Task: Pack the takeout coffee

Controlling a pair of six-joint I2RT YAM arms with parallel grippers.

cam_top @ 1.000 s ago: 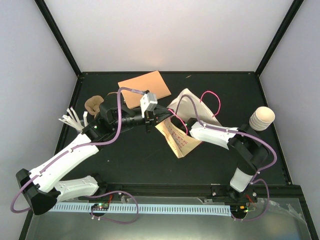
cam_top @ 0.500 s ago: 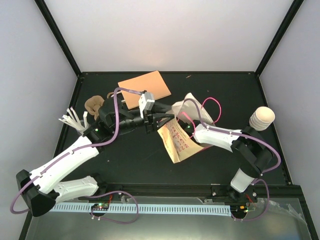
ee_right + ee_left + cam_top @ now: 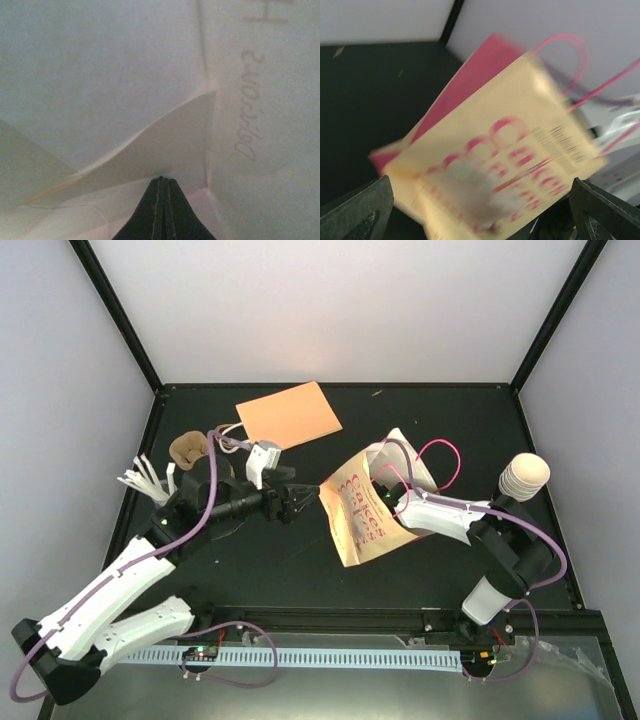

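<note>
The takeout coffee (image 3: 524,478), a stack of nested cream cups, stands at the table's right edge, away from both grippers. A cream paper bag (image 3: 362,515) with pink lettering and pink handles (image 3: 442,454) lies tilted mid-table. My left gripper (image 3: 303,500) is open just left of the bag and apart from it. In the left wrist view the blurred bag (image 3: 500,165) fills the space ahead of the left gripper (image 3: 482,220), whose fingers (image 3: 360,212) are spread wide. My right gripper (image 3: 164,179) is shut inside the bag, its tips against an inner paper fold (image 3: 150,145); the top view hides it.
An orange-brown flat sheet (image 3: 290,414) lies at the back centre. A brown pulp carrier (image 3: 187,448) and a bundle of thin white sticks (image 3: 143,480) sit at the left edge. The right arm's forearm (image 3: 445,515) reaches into the bag's mouth.
My left gripper opened, let go of the bag's edge and pulled back to the left. The bag shifted right and turned on the right arm, which stayed shut inside it.
</note>
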